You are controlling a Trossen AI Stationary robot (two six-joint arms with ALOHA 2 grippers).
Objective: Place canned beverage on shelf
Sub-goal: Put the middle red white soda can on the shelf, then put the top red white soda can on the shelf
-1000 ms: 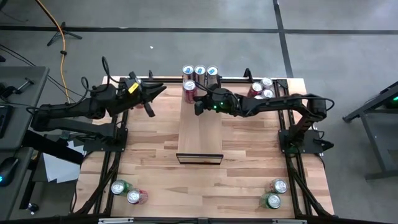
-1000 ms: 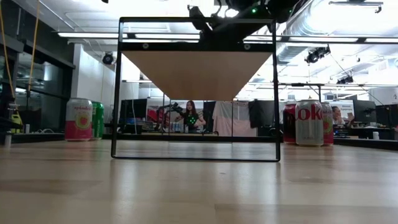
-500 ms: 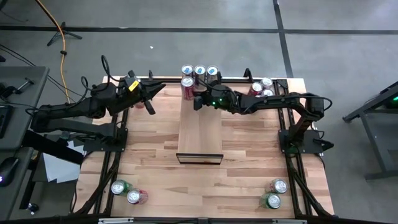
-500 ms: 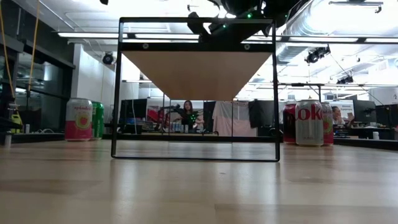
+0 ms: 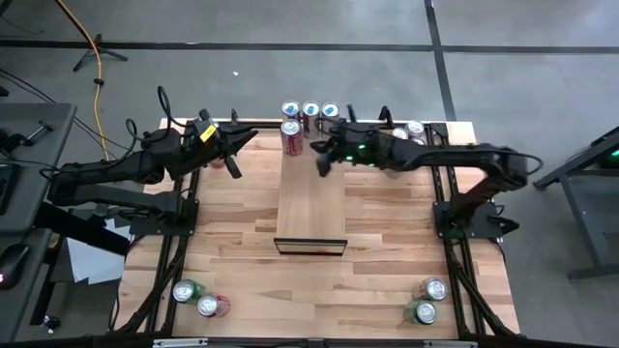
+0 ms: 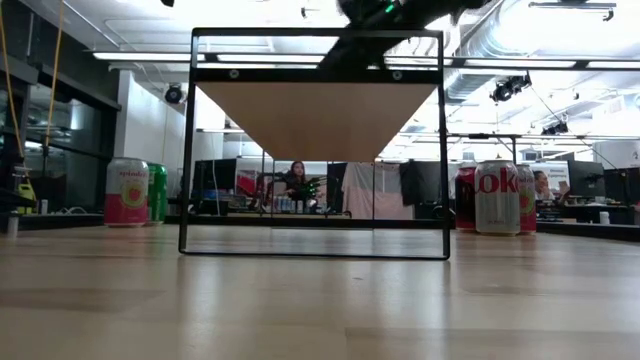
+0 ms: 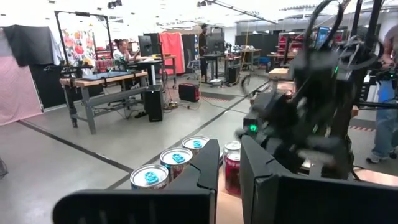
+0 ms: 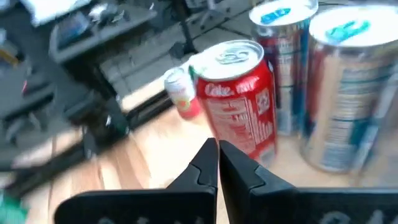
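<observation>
Status: one placement appears complete; more cans remain off the shelf (image 5: 310, 198).

1. Left gripper (image 5: 235, 155): waits over the table (image 5: 232, 251), well to the left of the shelf's far end. In the left wrist view its fingers (image 7: 208, 174) stand a narrow gap apart and hold nothing.

2. Shelf: lies along the middle of the table, its dark frame at the near short end. A red cola can (image 5: 290, 136) stands upright at the shelf's far-left corner. Three blue-topped cans (image 5: 310, 111) stand in a row just behind it, at the far end.

3. Right gripper (image 5: 323, 159): hovers above the shelf's far end, just right of the red cola can and not touching it. In the right wrist view its fingers (image 8: 208, 163) are pressed together and empty.

4. Remaining stock, judged from position: cans at the table's far-right corner (image 5: 406, 133), two at the near-left corner (image 5: 196, 298), and two at the near-right corner (image 5: 427, 300). All sit off the shelf.
</observation>
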